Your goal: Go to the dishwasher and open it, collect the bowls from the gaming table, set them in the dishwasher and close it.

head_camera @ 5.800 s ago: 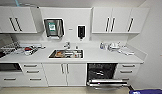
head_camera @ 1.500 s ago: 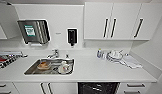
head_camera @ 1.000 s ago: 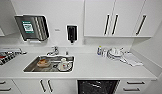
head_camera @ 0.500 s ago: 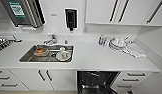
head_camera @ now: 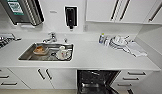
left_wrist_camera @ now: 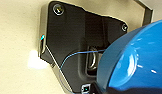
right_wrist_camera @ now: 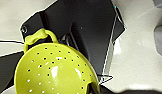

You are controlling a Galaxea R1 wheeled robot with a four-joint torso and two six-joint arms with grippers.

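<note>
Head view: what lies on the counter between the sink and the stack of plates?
Mostly bare white counter between sink and plates; only a small bottle beside the plates.

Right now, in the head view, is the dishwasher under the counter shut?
No. The dishwasher shows its dark interior and wire rack below the white counter.

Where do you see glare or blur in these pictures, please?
Head view: soft all over, with straight cabinet lines bowed by the wide lens. Left wrist view: bright highlights on the glossy blue bowl, and a white hot spot on the pale floor. Right wrist view: a shine spot on the yellow-green colander.
</note>
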